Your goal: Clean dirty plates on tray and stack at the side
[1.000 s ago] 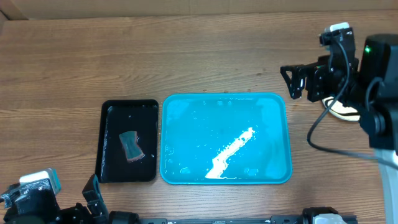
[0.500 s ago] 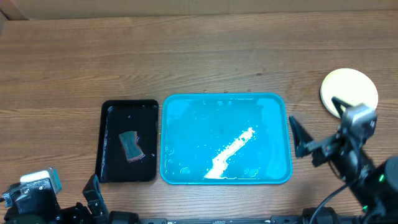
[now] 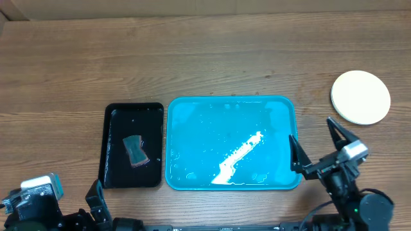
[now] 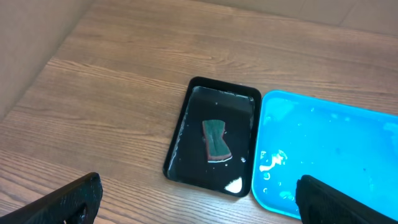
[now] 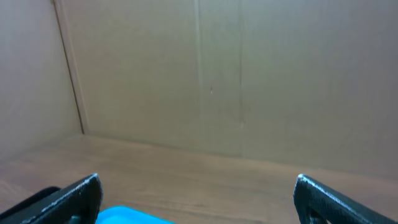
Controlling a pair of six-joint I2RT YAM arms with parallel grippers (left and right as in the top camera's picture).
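The cyan tray (image 3: 192, 128) lies wet at the table's middle, with a bright streak of glare and no plates on it. To its right, on the bare wood, rests a pale round plate (image 3: 360, 97); from above I cannot tell whether others lie under it. My right gripper (image 3: 318, 146) hangs open by the tray's front right corner, nothing between its fingers; its wrist view shows only a tray corner (image 5: 134, 216) and the cardboard wall. My left gripper (image 4: 199, 194) stays open at the front left, short of the tray (image 4: 348, 149), and holds nothing.
A small black tray (image 3: 106, 147) sits left of the cyan one with a dark sponge (image 3: 134, 150) in it, the sponge (image 4: 215, 141) also showing in the left wrist view. Cardboard walls (image 5: 199, 74) stand behind the table.
The right arm has swung from over the plate at the far right down to the front edge by the tray's right corner, which uncovers the plate. The left arm has not moved.
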